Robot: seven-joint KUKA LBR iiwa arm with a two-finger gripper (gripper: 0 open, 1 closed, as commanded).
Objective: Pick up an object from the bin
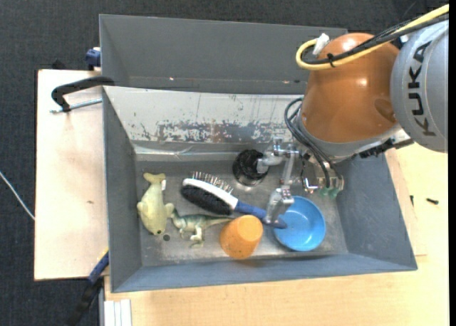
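bin [117, 196]: grey sheet metal, things along its near floor.
cover: smooth orange dome [349, 90] on the wrist, over the bin's right part.
gripper [291, 196]: below the dome, low over the floor; open or shut, i cannot tell; nothing seen in it.
nearest thing: round blue plastic bowl [306, 230], just beside the gripper, towards the near wall.
next: black bristle brush with blue handle [210, 200], long axis running left from the gripper.
hidden: dome covers the gripper's upper part.

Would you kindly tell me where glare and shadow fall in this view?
Camera view: glare brightens the bin's back wall above its scuffed band; a highlight sits on the orange cover; shade lies under the arm, beside the blue bowl.
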